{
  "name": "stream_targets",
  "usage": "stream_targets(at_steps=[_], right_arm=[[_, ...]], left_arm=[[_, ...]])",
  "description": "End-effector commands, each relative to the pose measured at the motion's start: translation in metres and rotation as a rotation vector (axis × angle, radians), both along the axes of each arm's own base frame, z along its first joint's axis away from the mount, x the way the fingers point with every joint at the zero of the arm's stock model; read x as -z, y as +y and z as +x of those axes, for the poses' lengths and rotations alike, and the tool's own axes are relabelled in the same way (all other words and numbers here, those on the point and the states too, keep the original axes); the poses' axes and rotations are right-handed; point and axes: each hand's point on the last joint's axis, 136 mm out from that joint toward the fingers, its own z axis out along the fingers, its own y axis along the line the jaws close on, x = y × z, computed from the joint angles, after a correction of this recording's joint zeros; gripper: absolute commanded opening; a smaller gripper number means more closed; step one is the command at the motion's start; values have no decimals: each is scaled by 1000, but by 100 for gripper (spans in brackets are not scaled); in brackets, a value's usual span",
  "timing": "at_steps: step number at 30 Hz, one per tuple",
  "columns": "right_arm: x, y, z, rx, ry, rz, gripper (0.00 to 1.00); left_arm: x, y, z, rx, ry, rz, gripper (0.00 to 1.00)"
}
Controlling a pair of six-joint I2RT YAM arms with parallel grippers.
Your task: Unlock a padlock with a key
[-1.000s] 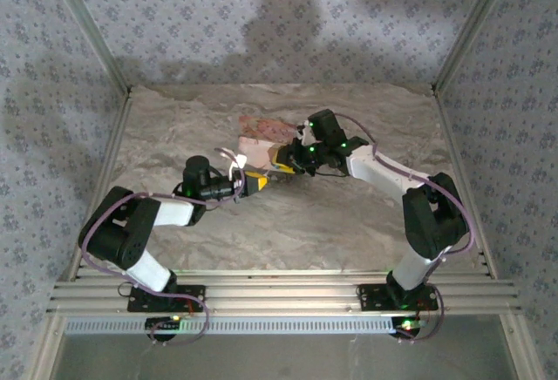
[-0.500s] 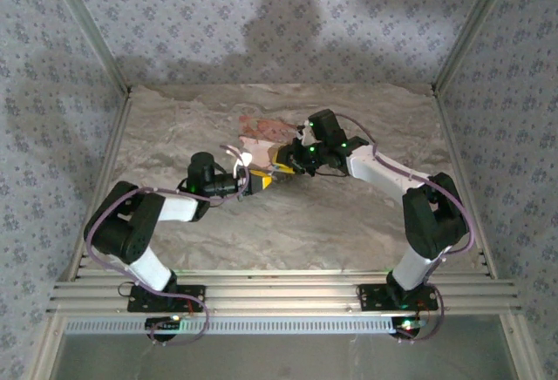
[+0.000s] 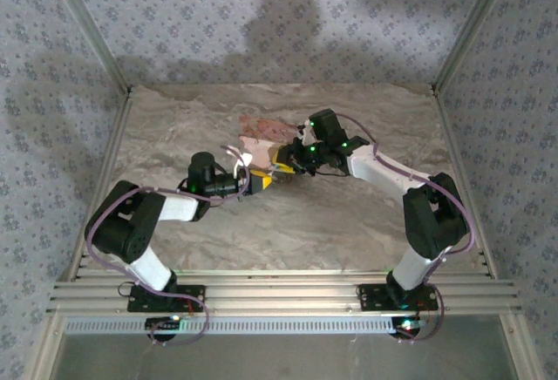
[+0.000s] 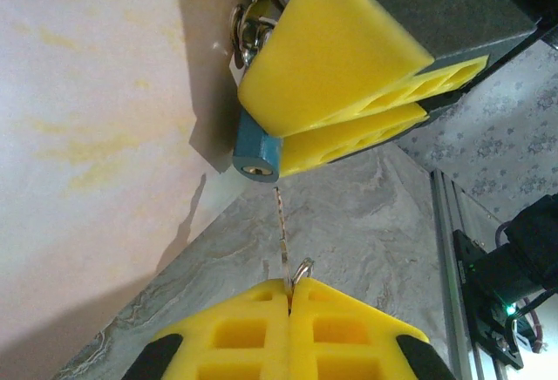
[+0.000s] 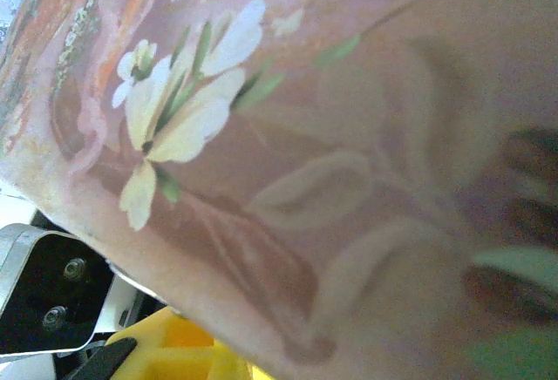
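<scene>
The padlock (image 4: 256, 155), tiny, with a blue body and a silvery shackle, sits pinched between the yellow fingers (image 4: 331, 57) of my right gripper (image 3: 281, 164), close against the pink floral box (image 4: 87, 136). Its keyhole end faces my left gripper (image 4: 289, 286). That gripper is shut on the key (image 4: 282, 236), held edge-on with its ring beside the blade. The blade tip hangs a short gap below the keyhole, roughly in line with it. In the top view the left gripper (image 3: 255, 181) meets the right one nose to nose in front of the box (image 3: 257, 143).
The box's flowered side (image 5: 288, 136) stands very close before the right wrist camera, with one yellow finger (image 5: 170, 349) at the bottom left. Grey marbled tabletop (image 3: 305, 223) lies open toward the near rail (image 3: 279, 293). Patterned walls close in the back and sides.
Over the last second the left arm swung its gripper and key slightly right and away, closer to the padlock. The right arm and box stayed still.
</scene>
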Motion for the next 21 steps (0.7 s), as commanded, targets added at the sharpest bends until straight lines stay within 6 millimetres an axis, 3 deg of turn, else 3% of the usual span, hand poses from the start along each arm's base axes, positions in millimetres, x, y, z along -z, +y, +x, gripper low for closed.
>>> stream_targets(at_steps=[1, 12, 21], right_arm=[[-41, 6, -1, -35, -96, 95, 0], [-37, 11, -5, -50, -79, 93, 0], [-37, 14, -6, -62, -69, 101, 0]], left_arm=[[-11, -4, 7, 2, -59, -7, 0], [-12, -5, 12, -15, -72, 3, 0], [-13, -9, 4, 17, -84, 2, 0]])
